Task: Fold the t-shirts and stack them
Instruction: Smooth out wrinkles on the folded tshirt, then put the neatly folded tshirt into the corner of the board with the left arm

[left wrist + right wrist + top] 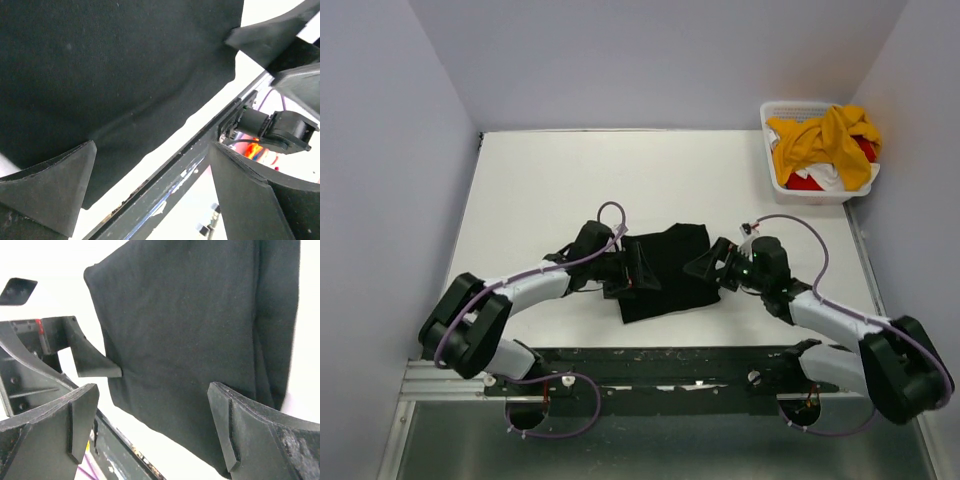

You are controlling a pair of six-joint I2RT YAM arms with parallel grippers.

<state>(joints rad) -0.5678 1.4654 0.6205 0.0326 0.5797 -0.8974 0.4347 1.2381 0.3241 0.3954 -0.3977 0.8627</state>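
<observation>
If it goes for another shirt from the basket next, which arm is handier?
Probably the right. The basket with the yellow shirt sits in the far right corner, on the right arm's side, and its fingers are open and empty. The left arm would have to cross over the black shirt.
</observation>
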